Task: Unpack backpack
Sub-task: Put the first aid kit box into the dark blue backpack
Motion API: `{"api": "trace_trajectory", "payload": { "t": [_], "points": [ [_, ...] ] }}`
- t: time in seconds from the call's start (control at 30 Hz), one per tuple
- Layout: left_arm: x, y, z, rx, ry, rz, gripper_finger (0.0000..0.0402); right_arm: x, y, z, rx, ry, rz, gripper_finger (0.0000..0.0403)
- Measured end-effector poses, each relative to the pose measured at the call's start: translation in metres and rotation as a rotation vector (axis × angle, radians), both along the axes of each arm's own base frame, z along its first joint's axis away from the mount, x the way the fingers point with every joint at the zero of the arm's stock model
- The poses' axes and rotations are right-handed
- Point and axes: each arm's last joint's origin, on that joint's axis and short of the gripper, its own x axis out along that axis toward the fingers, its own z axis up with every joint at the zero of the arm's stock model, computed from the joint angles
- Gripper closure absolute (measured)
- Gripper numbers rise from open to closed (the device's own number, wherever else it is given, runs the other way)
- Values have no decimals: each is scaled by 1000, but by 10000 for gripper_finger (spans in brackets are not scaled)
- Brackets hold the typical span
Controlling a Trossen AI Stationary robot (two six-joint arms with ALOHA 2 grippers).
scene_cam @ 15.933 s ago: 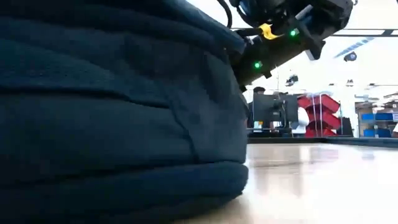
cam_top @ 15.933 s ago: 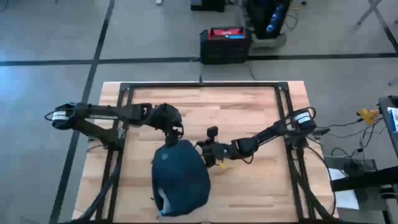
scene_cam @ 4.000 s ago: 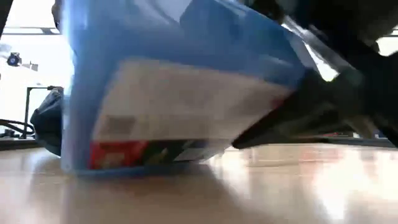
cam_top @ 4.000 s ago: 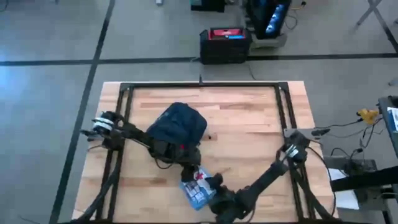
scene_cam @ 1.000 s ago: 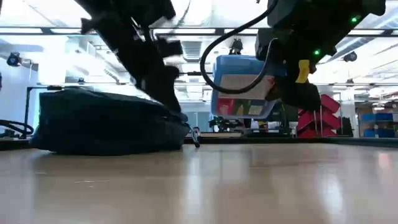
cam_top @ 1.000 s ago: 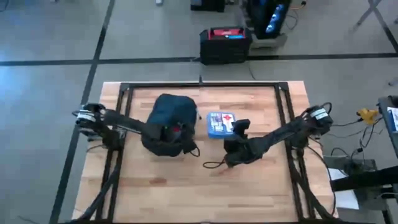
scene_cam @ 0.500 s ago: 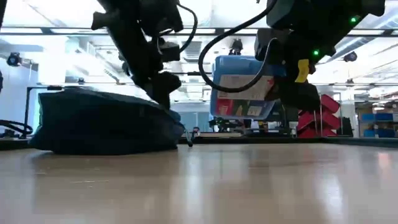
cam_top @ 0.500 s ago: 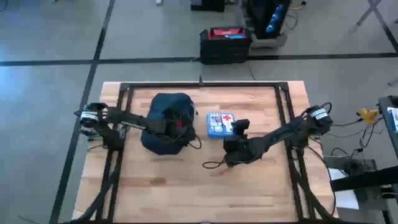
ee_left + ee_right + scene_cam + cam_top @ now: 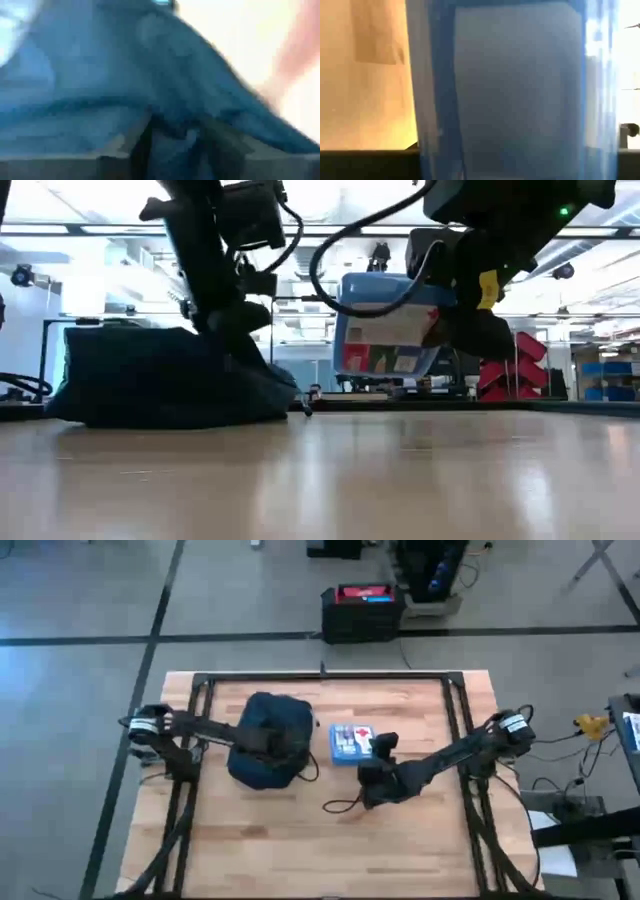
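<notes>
The backpack (image 9: 266, 740) sits slumped left of centre — soft, light-looking fabric, best pinched at a fold or seam. The left gripper (image 9: 278, 743) presses into it; grip unclear. The right gripper (image 9: 372, 762), at centre, holds the blue-white box (image 9: 349, 743) clear of the table (image 9: 400, 840).

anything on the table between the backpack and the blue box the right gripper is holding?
Nothing lies there. In the high view, a narrow strip of bare wood separates the backpack from the blue box in the right gripper; only a thin dark cable loops off the backpack's edge.
</notes>
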Motion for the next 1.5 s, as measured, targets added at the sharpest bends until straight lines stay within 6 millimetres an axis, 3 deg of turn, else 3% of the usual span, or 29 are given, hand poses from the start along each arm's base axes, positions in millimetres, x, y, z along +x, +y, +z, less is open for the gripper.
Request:
{"api": "trace_trajectory", "payload": {
  "t": [0.17,0.27,0.4,0.5,0.73,0.93,1.17,1.3,1.5],
  "points": [
    [7,-52,6,-70,-69,-396,382,-5,0,3,-12,41,11,270],
    [-5,-79,19,-20,-30,-500,396,-14,4,9,13,65,26,270],
    [-27,-99,32,172,41,-498,379,-27,12,21,78,43,47,270],
    [-36,-110,41,272,-4,-471,361,-33,21,29,150,37,100,270],
    [-17,-134,54,186,-277,-548,297,-48,45,38,289,57,228,270],
    [-7,-147,61,141,-434,-607,245,-62,70,45,344,14,336,270],
    [-7,-149,48,150,-359,-614,223,-55,88,46,403,-90,417,270],
    [-10,-149,46,156,-327,-621,228,-42,89,51,388,-189,446,270],
    [-9,-150,45,85,-363,-548,241,-26,74,50,358,-243,379,270]
  ]
}}
